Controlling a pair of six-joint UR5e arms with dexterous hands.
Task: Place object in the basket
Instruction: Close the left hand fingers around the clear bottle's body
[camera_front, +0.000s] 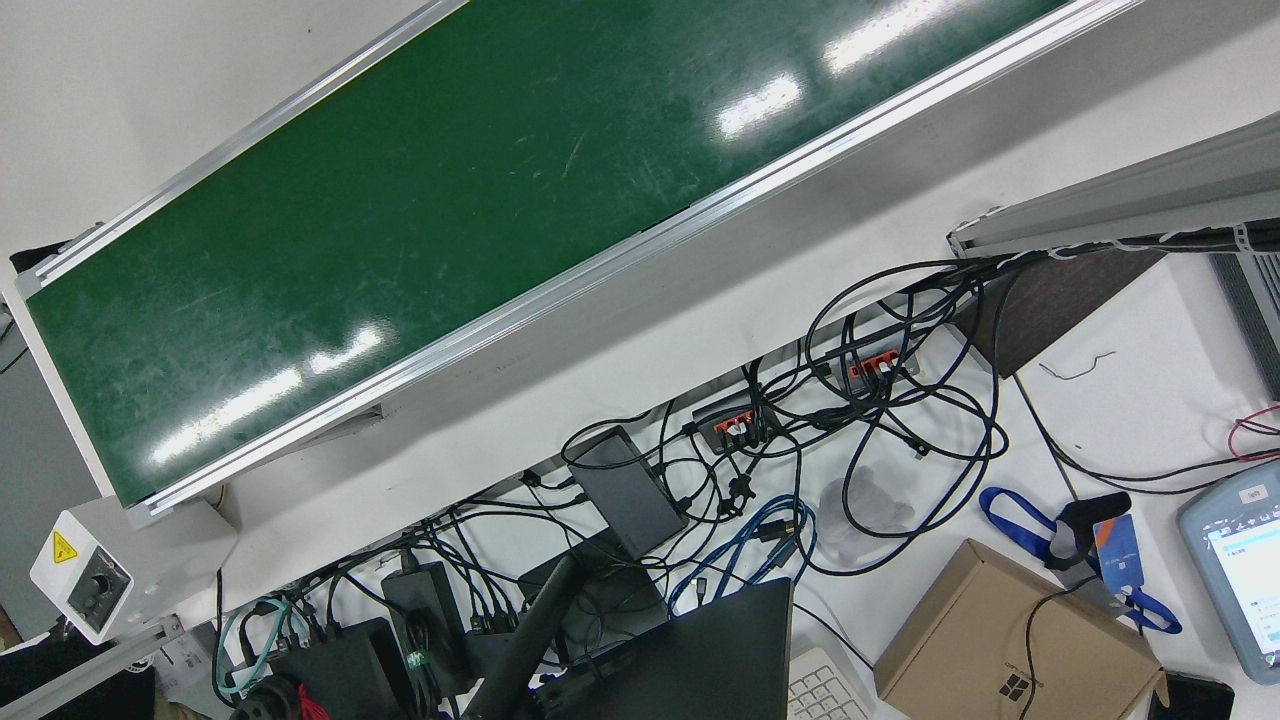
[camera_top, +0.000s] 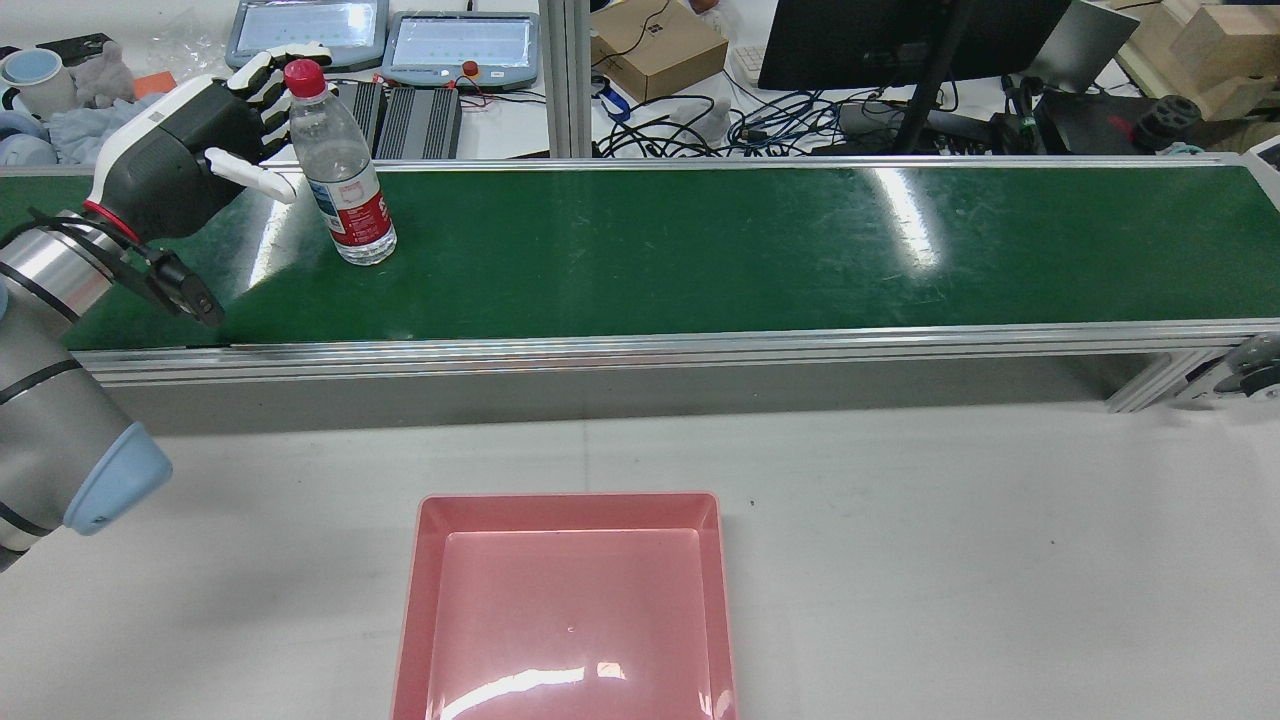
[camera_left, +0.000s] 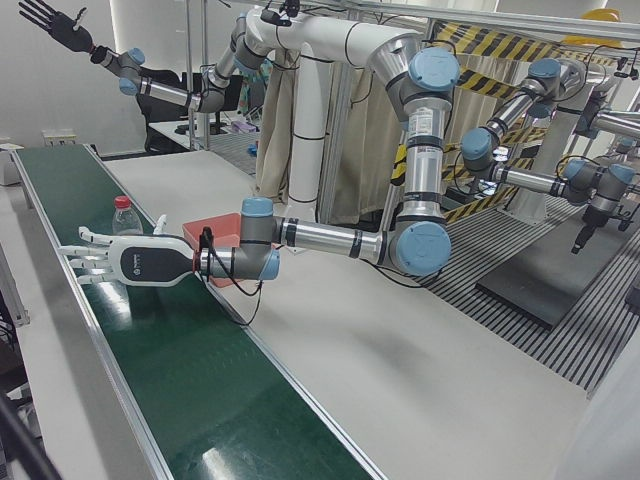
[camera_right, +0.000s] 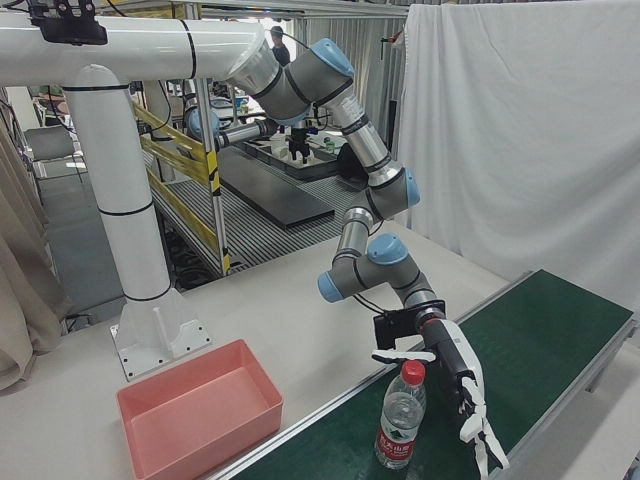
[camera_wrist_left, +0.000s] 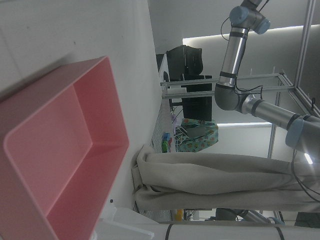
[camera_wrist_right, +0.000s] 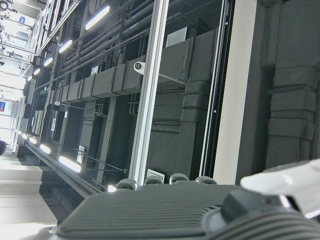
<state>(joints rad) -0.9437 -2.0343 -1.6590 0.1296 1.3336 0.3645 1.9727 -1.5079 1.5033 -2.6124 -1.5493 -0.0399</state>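
The left hand (camera_top: 200, 135) reaches beside the upright bottle (camera_top: 340, 170) on the green belt (camera_top: 700, 250), fingers spread apart, not yet clamped, presumably to carry it to the empty pink basket (camera_top: 565, 510).

Silver arm (camera_top: 40, 330), pale-blue joint caps, apparently black-and-white left hand (camera_top: 195, 135).
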